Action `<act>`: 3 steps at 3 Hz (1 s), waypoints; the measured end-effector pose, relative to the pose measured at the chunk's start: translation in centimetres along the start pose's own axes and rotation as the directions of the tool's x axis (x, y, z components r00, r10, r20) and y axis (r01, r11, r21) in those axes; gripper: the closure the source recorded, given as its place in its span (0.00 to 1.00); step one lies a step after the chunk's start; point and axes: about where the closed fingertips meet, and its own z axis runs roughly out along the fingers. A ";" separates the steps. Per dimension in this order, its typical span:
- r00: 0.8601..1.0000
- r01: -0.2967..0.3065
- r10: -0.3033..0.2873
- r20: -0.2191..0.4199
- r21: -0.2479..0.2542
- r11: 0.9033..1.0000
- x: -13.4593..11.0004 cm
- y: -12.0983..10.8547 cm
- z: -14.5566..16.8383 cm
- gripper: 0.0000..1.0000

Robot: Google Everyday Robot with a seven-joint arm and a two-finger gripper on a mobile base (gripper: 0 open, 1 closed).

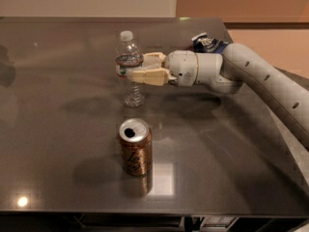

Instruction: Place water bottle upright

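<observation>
The water bottle (130, 57) stands upright on the dark table (58, 129), left of centre and towards the back. It is clear and ribbed, with a white cap and a red-and-white label band. My gripper (126, 68) reaches in from the right, and its cream fingers (145, 76) are shut around the bottle at the label band. The bottle's base looks to rest on the table.
A brown-gold drink can (135, 147) stands upright, opened, in front of the bottle. A crumpled blue-and-white bag (207, 43) lies behind my arm near the back right. The table's right edge runs under my forearm.
</observation>
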 end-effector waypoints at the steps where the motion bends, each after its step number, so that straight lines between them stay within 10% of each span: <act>1: 1.000 0.021 -0.021 0.019 0.012 1.000 0.1 0.1 -0.1 0.83; 3: 0.997 0.056 -0.056 0.048 0.012 0.998 0.3 0.4 -0.2 0.36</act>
